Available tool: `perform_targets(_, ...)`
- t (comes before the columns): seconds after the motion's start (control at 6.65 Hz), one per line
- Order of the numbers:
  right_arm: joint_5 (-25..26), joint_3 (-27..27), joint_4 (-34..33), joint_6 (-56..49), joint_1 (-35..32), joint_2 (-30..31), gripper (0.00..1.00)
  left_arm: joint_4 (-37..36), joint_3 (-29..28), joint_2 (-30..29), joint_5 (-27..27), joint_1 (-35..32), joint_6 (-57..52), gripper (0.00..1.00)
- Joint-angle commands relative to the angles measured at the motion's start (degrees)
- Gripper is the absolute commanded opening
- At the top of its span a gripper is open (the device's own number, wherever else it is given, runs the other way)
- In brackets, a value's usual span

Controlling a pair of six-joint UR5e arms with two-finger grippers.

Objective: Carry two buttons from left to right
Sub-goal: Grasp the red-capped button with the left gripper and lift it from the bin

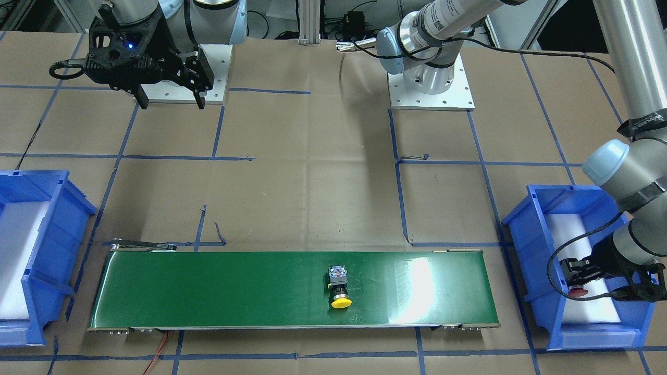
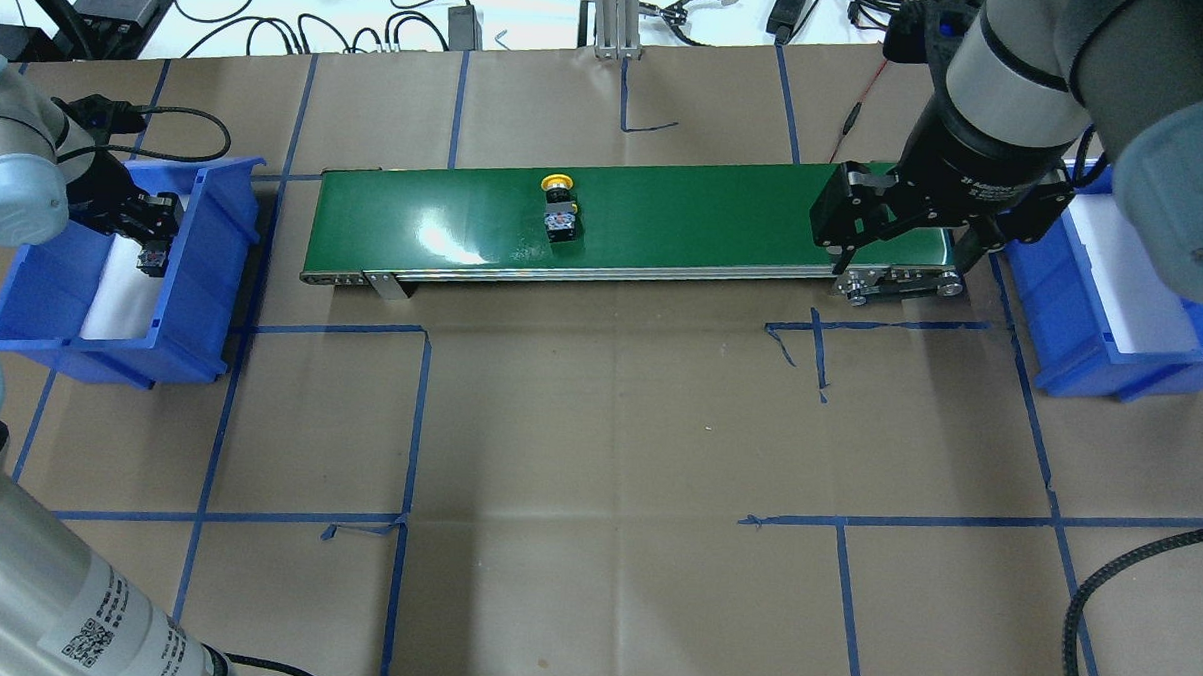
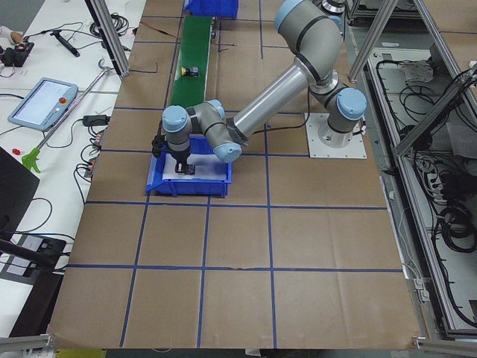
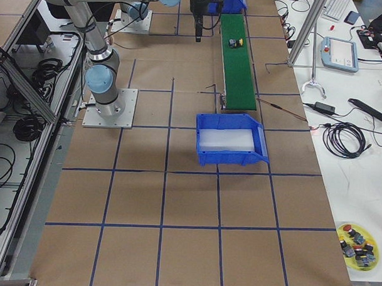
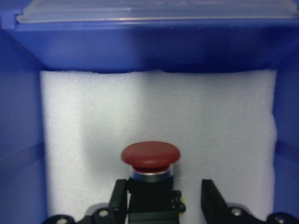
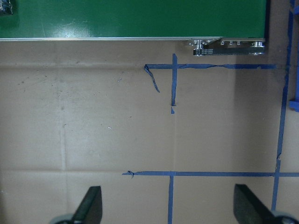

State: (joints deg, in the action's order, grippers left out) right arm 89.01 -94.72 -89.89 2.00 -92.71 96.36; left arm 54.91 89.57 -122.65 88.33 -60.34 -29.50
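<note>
The red-capped button (image 5: 150, 156) lies on white foam in the blue bin (image 2: 204, 264) on my left; it also shows in the front view (image 1: 577, 291). My left gripper (image 5: 163, 185) is low in that bin, open, its fingers (image 5: 119, 200) on either side of the button's black body, with a gap on the right side. The yellow-capped button (image 1: 340, 289) lies on its side on the green conveyor belt (image 1: 234, 286), near the middle (image 2: 560, 208). My right gripper (image 2: 904, 261) is open and empty, held high above the bare table beside the belt's right end (image 1: 171, 101).
A second blue bin (image 2: 1062, 324) with white foam stands past the belt's right end (image 1: 47, 234). The table is brown paper with blue tape lines. A yellow dish (image 4: 360, 249) with several spare buttons sits on the side bench.
</note>
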Motion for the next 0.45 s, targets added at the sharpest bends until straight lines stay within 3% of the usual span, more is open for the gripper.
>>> perform_targets(0.0,0.89,-0.02,-6.04,-0.59,0.16,-1.77,1.00,4.21,-1.66,1.09,-0.08,-0.04,0.75,0.00)
perform_targets(0.3,0.81,0.32,-7.58,-0.60,0.25,-3.72,1.00,12.27,-4.73,6.25,0.27,-0.04,0.76,0.00)
